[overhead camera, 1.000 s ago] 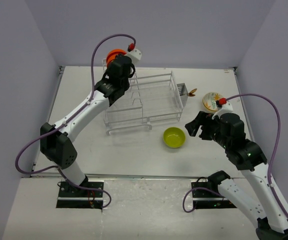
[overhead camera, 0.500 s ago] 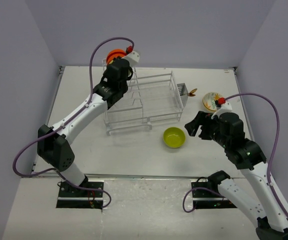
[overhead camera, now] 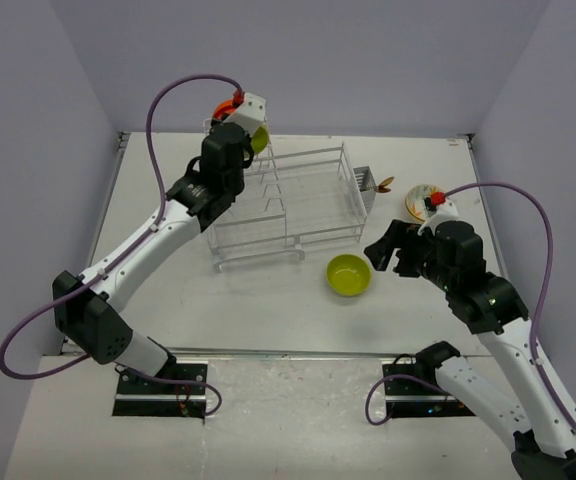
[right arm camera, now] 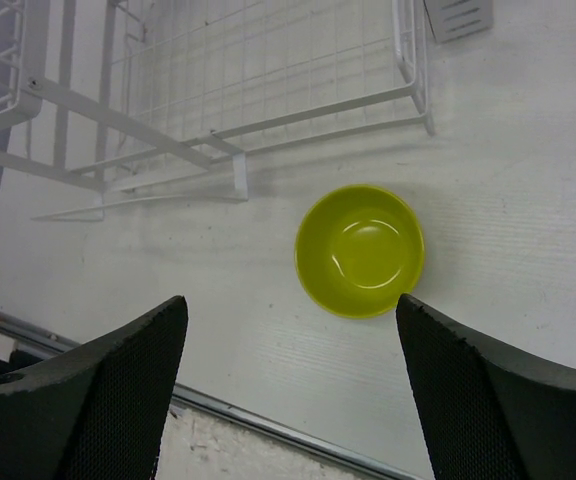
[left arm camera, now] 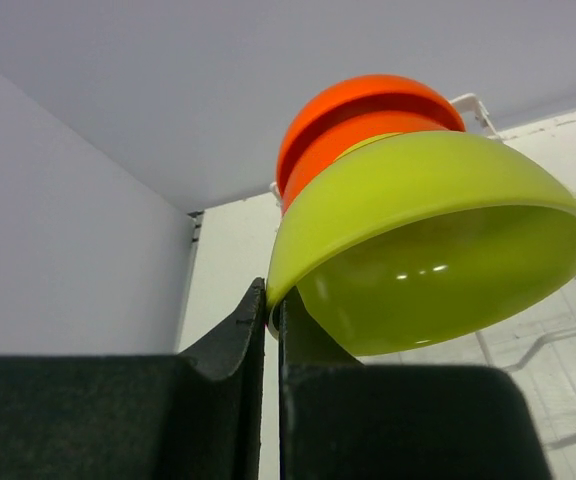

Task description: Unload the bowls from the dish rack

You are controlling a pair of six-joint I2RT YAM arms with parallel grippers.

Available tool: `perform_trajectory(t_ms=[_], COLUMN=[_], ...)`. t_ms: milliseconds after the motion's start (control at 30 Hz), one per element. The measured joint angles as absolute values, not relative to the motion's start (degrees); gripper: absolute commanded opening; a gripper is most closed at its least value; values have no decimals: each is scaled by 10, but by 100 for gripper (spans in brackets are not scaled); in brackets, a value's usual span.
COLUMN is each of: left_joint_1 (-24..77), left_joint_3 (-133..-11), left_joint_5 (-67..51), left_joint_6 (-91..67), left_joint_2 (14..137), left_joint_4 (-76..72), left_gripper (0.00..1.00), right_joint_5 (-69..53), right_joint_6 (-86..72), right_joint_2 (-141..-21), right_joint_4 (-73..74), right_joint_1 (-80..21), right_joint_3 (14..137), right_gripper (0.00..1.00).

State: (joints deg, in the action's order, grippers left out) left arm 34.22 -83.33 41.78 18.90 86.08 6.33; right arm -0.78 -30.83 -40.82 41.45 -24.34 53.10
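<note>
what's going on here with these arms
The robot is unloading bowls from the dish rack. The left gripper is shut on the rim of a lime-green bowl at the rack's far left end, with an orange bowl just behind it. The right gripper hangs open, pointed at a second green bowl on the table; a flower-patterned bowl sits nearby.

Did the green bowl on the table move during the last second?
No. The green bowl stays just in front of the dish rack's near right corner.
</note>
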Motion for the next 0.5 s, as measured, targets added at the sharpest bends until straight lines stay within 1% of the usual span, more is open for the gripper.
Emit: perform_trajectory(t_ms=[167, 267, 367, 500], left_joint_1=[347, 350, 358, 378], left_joint_3=[-842, -880, -929, -952], left_joint_5=[370, 332, 279, 212], left_joint_6=[103, 26, -45, -118], left_joint_2=[860, 860, 859, 850], left_joint_4=[132, 185, 242, 271], left_gripper=[0, 0, 0, 0], right_joint_5=[-50, -74, -57, -15], right_joint_6=[-309, -311, -307, -289], right_joint_2=[-409, -424, -482, -581], right_joint_4=[369, 332, 328, 316], right_joint_1=[-243, -248, -289, -350], right_joint_3=[531, 541, 605, 708], right_gripper=[86, 86, 86, 86])
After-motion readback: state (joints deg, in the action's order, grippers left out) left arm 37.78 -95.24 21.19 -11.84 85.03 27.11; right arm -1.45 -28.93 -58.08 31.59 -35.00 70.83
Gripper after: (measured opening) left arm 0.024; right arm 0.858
